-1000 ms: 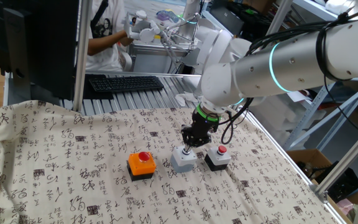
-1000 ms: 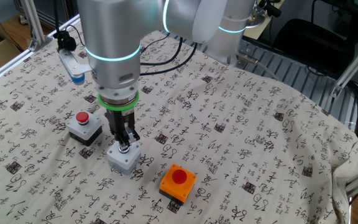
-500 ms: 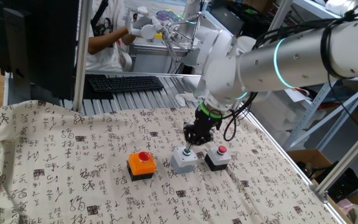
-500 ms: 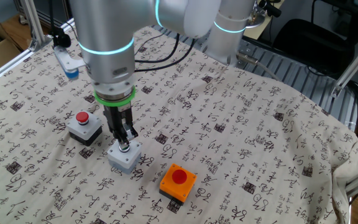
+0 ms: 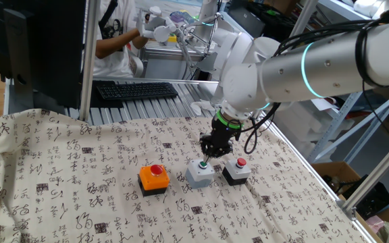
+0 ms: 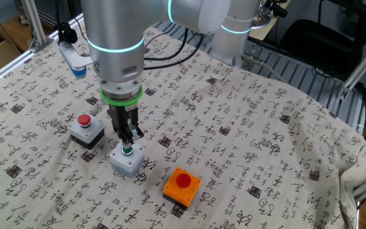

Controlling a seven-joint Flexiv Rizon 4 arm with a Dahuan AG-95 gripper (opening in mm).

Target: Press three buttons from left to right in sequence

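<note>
Three buttons stand in a row on the patterned cloth. The orange box with a red button (image 5: 154, 178) (image 6: 182, 186) is at one end. The light grey box with a green button (image 5: 200, 173) (image 6: 128, 160) is in the middle. The black box with a small red button (image 5: 236, 171) (image 6: 86, 129) is at the other end. My gripper (image 5: 208, 154) (image 6: 127, 141) points straight down just above the green button, fingers shut together and holding nothing. The green cap shows below the fingertips.
A black keyboard (image 5: 137, 89) lies beyond the cloth's far edge, with a person (image 5: 113, 34) behind it. A blue and white object (image 6: 75, 63) is attached to the arm, above the cloth. The table's edge (image 5: 302, 162) runs close past the black box.
The gripper was pressed down on the green button a second ago. It has since lifted slightly, uncovering the green cap. The boxes have not moved.
</note>
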